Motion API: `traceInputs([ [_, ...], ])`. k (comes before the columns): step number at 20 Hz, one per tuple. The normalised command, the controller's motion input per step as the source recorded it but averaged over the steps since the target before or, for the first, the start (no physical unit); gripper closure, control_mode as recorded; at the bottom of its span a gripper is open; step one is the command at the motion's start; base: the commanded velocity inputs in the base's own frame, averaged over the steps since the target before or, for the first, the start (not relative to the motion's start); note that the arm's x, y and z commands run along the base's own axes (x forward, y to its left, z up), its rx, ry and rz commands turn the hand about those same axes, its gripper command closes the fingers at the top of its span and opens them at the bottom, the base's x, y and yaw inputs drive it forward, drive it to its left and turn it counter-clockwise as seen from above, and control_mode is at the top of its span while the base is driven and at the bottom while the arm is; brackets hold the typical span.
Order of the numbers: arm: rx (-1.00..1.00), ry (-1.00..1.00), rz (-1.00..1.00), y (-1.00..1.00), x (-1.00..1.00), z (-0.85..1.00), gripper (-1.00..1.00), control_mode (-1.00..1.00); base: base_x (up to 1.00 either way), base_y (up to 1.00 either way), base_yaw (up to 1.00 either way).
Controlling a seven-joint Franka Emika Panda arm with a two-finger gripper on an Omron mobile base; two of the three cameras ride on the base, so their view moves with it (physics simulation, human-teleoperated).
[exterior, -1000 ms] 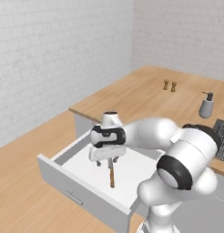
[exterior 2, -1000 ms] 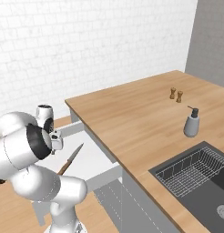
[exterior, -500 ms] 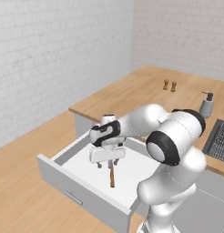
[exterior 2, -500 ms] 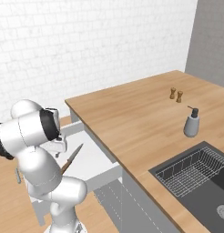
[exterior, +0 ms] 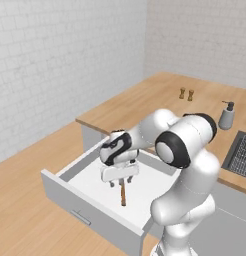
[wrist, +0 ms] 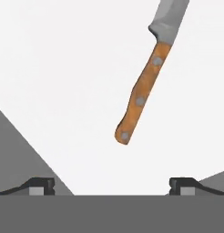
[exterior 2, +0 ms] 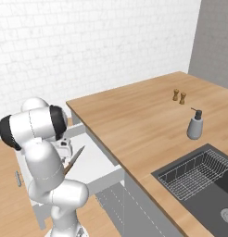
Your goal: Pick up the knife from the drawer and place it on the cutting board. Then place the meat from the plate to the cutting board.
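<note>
Glossy white arm (exterior: 181, 165), dark joint bands

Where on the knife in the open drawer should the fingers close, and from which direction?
On the wooden handle of the knife, coming straight down from above: it lies flat on the drawer floor, so the open gripper should straddle the handle's narrow width, clear of the blade.

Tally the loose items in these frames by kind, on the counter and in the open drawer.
Wooden-handled, silver-bladed knife in the white drawer: 1
Small brown shakers: 2
Grey soap dispenser: 1
Total: 4
</note>
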Motion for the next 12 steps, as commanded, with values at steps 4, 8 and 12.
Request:
traceInputs([
  [4, 0.00, -0.07, -0.03, -0.19, 0.04, -0.28, -1.00, -1.00, 0.00, 0.00, 0.00],
  [8, 0.00, -0.07, -0.04, -0.18, 0.01, -0.25, -1.00, -1.00, 0.00, 0.00, 0.00],
  [12, 0.00, 0.14, -0.10, -0.01, 0.21, -0.03, -1.00, -1.00, 0.00, 0.00, 0.00],
])
